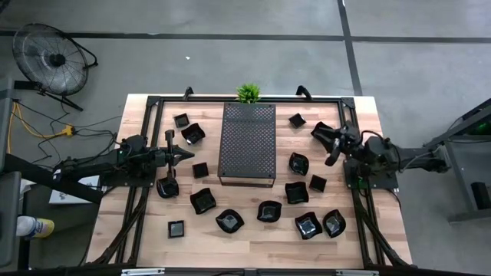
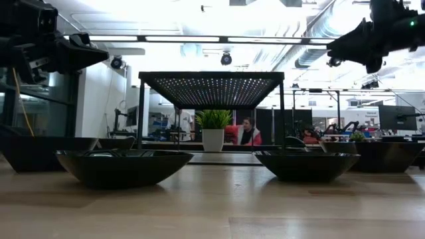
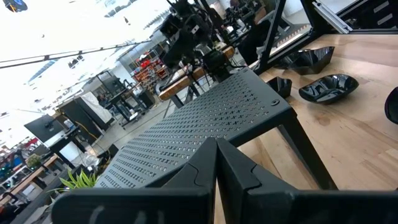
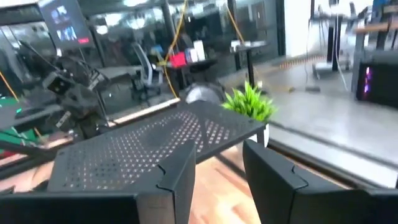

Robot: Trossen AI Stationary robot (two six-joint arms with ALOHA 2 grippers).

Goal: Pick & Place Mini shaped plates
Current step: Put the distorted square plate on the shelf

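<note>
High view: the left gripper (image 1: 186, 156) hangs above the table (image 1: 253, 238) with its fingers clenched together and nothing between them, pointing at the near long side of the perforated tray (image 1: 248, 142), which stands raised on thin legs at the table's middle. A wavy-rimmed black dish (image 1: 192, 134) lies just beside its tip, a small square dish (image 1: 200, 169) on the tip's other side, and a rounded dish (image 1: 167, 187) close under the arm behind it. The right gripper (image 1: 330, 144) is lifted off the wood on the far side of the tray with its fingers released, a clear gap showing between them in the right wrist view, gripping nothing. A wavy-rimmed black dish (image 1: 298, 163) sits nearest it, under its fingers. The other mini shaped plates are scattered over the wood around both grippers, none on the tray top. A small green plant (image 1: 248, 93) stands at the tray's end.
</note>
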